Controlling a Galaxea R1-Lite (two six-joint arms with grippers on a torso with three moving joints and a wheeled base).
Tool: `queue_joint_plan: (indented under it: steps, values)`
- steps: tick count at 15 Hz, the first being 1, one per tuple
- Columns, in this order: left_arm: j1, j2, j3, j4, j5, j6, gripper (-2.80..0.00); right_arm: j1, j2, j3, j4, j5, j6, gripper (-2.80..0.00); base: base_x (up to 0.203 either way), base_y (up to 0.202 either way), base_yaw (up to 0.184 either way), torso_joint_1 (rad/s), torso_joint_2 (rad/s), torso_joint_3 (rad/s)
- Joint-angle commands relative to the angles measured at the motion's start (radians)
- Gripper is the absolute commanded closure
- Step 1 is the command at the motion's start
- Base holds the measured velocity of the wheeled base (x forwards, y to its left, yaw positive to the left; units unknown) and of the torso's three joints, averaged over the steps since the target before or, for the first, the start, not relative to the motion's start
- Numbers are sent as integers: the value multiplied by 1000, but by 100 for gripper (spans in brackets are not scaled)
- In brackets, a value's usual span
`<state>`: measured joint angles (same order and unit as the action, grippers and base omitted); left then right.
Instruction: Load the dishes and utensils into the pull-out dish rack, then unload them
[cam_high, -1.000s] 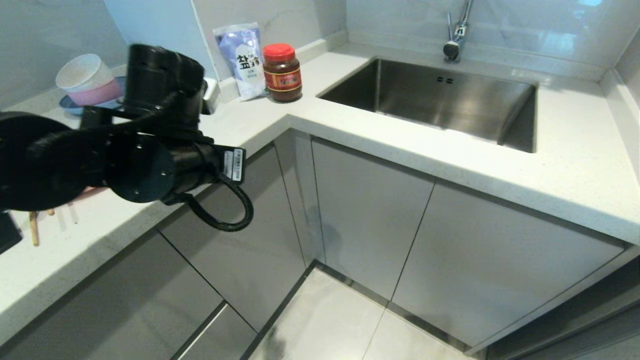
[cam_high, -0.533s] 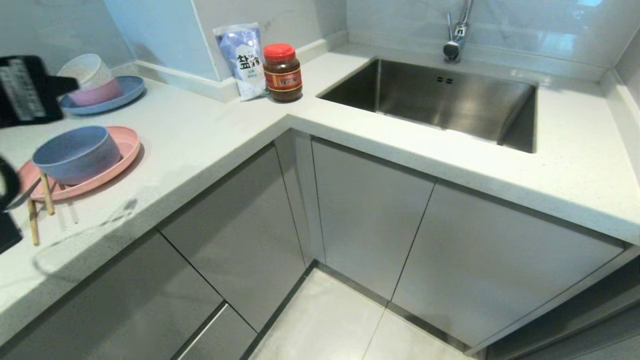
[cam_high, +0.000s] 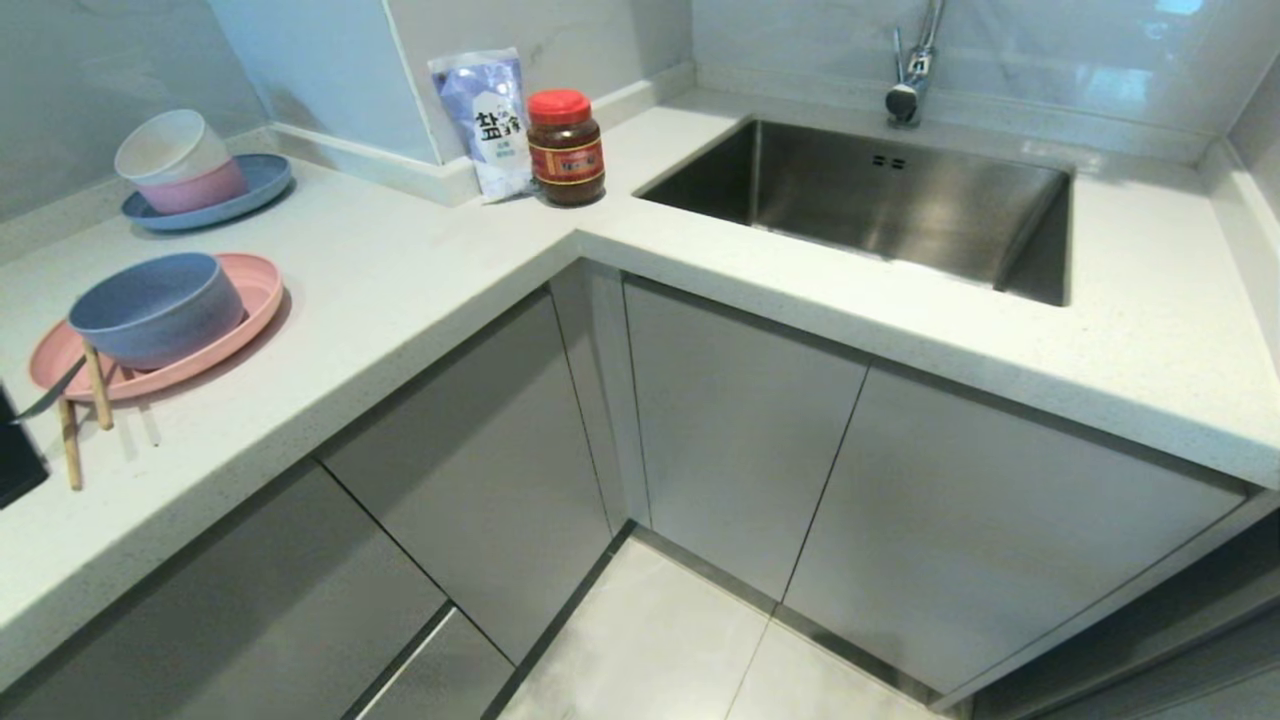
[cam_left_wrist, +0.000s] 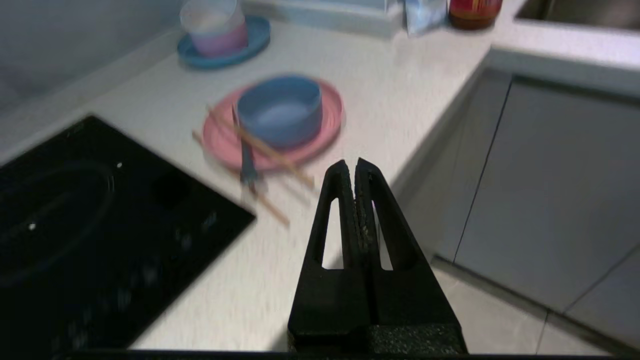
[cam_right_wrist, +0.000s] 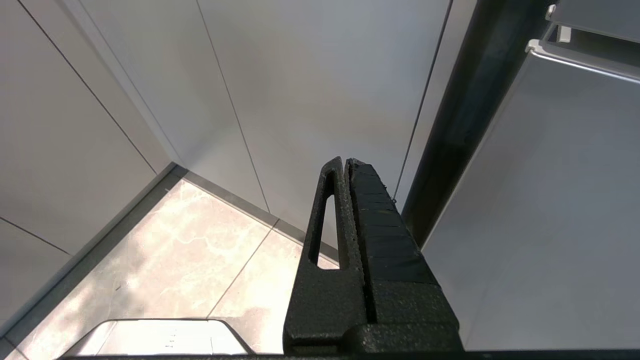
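A blue-grey bowl (cam_high: 157, 308) (cam_left_wrist: 279, 111) sits on a wide pink plate (cam_high: 245, 320) (cam_left_wrist: 330, 120) on the left counter. Wooden chopsticks (cam_high: 97, 385) (cam_left_wrist: 265, 150) and a thin metal utensil (cam_high: 45, 392) (cam_left_wrist: 246, 160) lean on the plate's near rim. The pull-out dish rack is out of view; only shut drawer fronts (cam_high: 200, 600) show. My left gripper (cam_left_wrist: 355, 165) is shut and empty, hanging off the counter's front edge, short of the plate. The right gripper (cam_right_wrist: 346, 162) is shut, parked low by the cabinet doors. Neither arm shows in the head view.
A white and a pink bowl on a small blue plate (cam_high: 255, 190) stand at the back left. A black cooktop (cam_left_wrist: 75, 220) lies beside the pink plate. A salt bag (cam_high: 485, 120) and red-lidded jar (cam_high: 565, 148) stand near the sink (cam_high: 880, 200).
The left arm, which covered the plate and bowl a second ago, has swung out of the head view to the left. The dishes have not moved.
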<state>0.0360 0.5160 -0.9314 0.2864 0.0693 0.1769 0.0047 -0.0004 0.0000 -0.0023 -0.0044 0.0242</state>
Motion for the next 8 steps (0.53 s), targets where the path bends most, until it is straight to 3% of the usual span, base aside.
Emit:
queue_joint_plan:
  steps: [1, 5, 6, 7, 8]
  values:
    - [7, -251, 157, 43, -2, 6, 0, 1, -4, 2, -1, 0, 0, 0, 0, 0, 0, 0, 0, 0]
    - [-30, -495, 421, 105, 24, 24, 0, 0, -3, 2, 0, 0, 0, 0, 0, 0, 0, 0, 0, 0]
    - [-33, -522, 456, 104, 36, -40, 0, 1, -3, 2, 0, 0, 0, 0, 0, 0, 0, 0, 0, 0]
    - [-36, -521, 473, 87, 40, -152, 0, 0, -4, 2, -1, 0, 0, 0, 0, 0, 0, 0, 0, 0]
    - [-38, -518, 521, 50, 34, -206, 0, 1, -4, 2, 0, 0, 0, 0, 0, 0, 0, 0, 0, 0]
